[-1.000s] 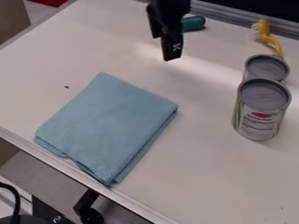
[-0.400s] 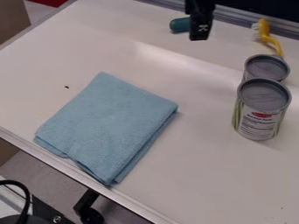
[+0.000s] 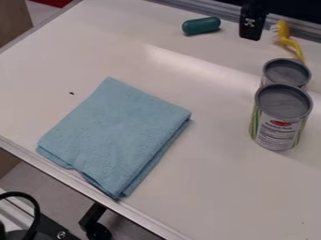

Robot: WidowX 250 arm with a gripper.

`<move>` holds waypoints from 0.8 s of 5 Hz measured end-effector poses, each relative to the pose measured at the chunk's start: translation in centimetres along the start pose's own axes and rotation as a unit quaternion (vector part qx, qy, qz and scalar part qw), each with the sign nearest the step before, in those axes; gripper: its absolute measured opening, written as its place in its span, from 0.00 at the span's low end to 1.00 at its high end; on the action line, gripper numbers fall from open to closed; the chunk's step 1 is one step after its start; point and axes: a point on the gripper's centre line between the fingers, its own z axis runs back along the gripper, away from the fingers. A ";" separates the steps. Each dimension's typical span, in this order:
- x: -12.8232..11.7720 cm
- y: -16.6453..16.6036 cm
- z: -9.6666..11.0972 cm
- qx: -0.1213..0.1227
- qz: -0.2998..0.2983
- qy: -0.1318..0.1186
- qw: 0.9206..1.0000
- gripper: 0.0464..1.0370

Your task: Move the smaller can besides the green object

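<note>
- We place the smaller can (image 3: 286, 72) toward the right side of the worktop (image 3: 219, 173), upright, directly behind the larger can (image 3: 279, 119) as we view them. The front can overlaps its lower part; whether the two touch, we cannot tell.
- Both cans are cylindrical, with round grey tops, each set within a raised rim. The larger bears a paper-like label with green stripes and a red patch.
- Beyond the cans lies a brush (image 3: 284, 32), its yellow handle curved, its pale bristles facing the gripper (image 3: 251, 37).
- The black arm enters at the top edge, and we find its gripper pointing down, nearly upright, between the brush and the green object (image 3: 202, 26), well apart from the smaller can.
- We cannot tell whether the gripper is spread or closed, but it pinches nothing.
- The green object is smooth and capsule-shaped, with rounded ends, lying on its side near the far edge.
- Nearer us, a light blue cloth (image 3: 116, 136) lies folded in layers, its texture soft and finely napped, its outline roughly rectangular.
- The worktop is smooth and white, bordered by metallic edging, with a streak of reflected light across its far half.
</note>
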 end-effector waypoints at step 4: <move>8.4 -0.1 -1.4 -0.025 -0.155 -0.044 0.987 0.96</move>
